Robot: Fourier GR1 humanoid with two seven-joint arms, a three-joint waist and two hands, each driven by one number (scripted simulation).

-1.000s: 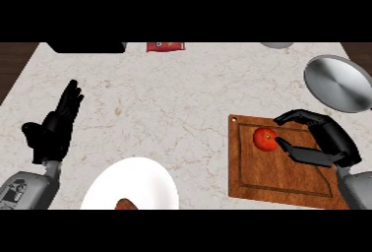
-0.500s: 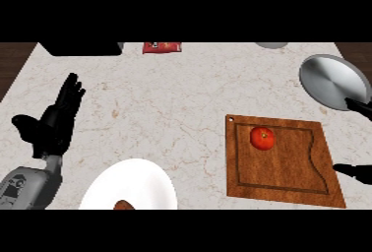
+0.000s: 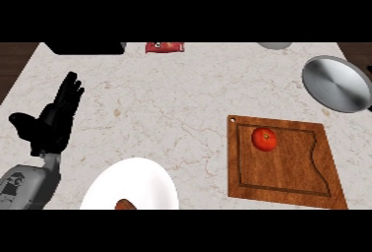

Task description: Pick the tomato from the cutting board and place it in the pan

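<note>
A red tomato (image 3: 264,139) lies on the wooden cutting board (image 3: 291,177) at the right, near the board's far left corner. Nothing touches it. The grey pan (image 3: 336,83) sits at the far right, beyond the board. My left hand (image 3: 52,123) rests at the left with its fingers straight and pointing up, far from the board. My right hand shows only as a small dark tip at the far right edge, beside the pan.
A white plate (image 3: 134,187) with a brown item (image 3: 126,204) on its near rim lies at the bottom centre. A red packet (image 3: 165,47) and a dark object (image 3: 85,47) sit at the counter's far edge, and a grey round thing (image 3: 274,45) at the far right.
My right hand, which was curled round the tomato a second ago, has withdrawn off the right edge and almost left the view. The tomato stays on the board.
</note>
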